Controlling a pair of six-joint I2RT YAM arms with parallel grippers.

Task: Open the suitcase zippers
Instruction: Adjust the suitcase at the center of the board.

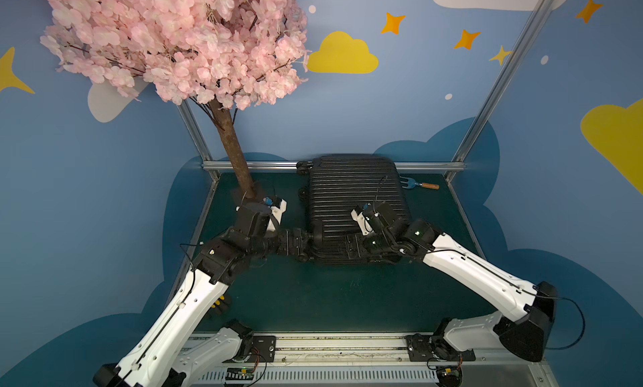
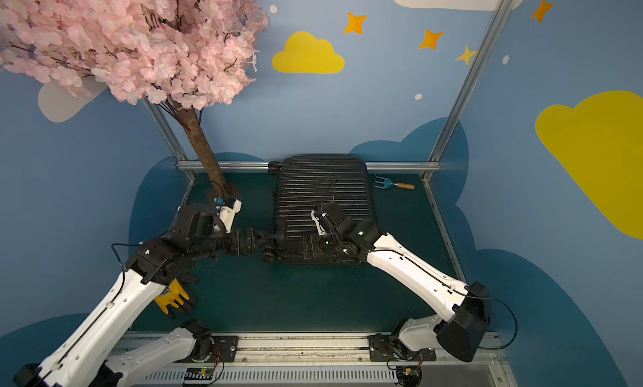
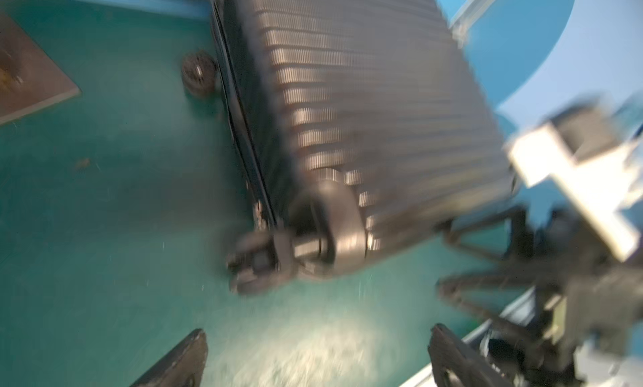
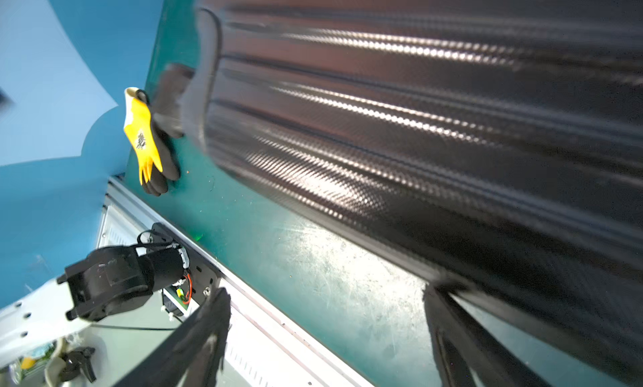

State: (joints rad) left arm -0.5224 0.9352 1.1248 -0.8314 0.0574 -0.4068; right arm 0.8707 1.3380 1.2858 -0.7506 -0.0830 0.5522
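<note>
Ahead of the left gripper (image 3: 318, 333), whose jaws stand spread wide and hold nothing, the suitcase (image 3: 365, 106) lies flat on the green mat (image 3: 104, 193). It has a black hard shell with finely textured ribs and rounded corners, and a double wheel (image 3: 250, 263) sits nearest the fingertips. The zippers (image 3: 240, 124) run as a thin dark track along its side rim. The right gripper (image 4: 327, 298), likewise wide and empty, hangs at the shell's near edge — whether one finger touches it is unclear.

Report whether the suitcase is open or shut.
Shut. The suitcase lies flat, ribbed shell up, its halves together; no lining shows in any view.
</note>
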